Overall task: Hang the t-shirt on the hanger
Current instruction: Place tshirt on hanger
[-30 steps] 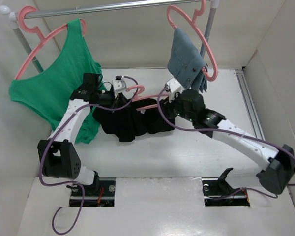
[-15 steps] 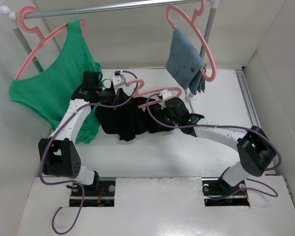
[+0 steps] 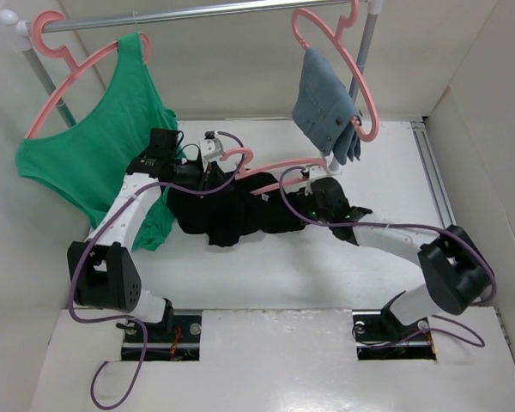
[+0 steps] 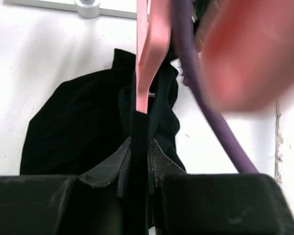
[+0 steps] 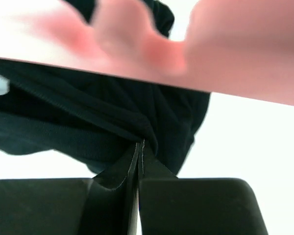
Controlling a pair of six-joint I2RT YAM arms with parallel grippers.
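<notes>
**Two pairs of fingers clamped on the black t-shirt, with the hanger across it**

Only the top view takes in the whole scene. The t-shirt point(image 3: 232, 210) lies bunched on the white table point(image 3: 326, 266) between the ends of the left arm point(image 3: 129, 206) and the right arm point(image 3: 386, 236). The salmon-pink hanger point(image 3: 275, 165) runs along the shirt's far edge, its hook toward the left arm. Behind, on the rail point(image 3: 197, 13), a green tank top point(image 3: 94, 163) and a blue-grey denim garment point(image 3: 326, 107) hang on pink hangers of their own. From above, both sets of fingers are hidden by the wrists and the cloth.

The wrist views show the grips. The left fingers point(image 4: 112, 164) are drawn in almost together. The thin gap between them is filled by a black band of the t-shirt point(image 4: 73, 127). A pink bar of the hanger point(image 4: 148, 54) rises straight out of that band. Whether the bar itself reaches down between the pads cannot be told. A purple cable point(image 4: 206, 107) crosses just to the right.

The right fingers point(image 5: 112, 176) are pressed fully together on a gathered fold of the t-shirt point(image 5: 112, 122). The hanger point(image 5: 235, 63) passes above as a blurred pink band, clear of the pads.
</notes>
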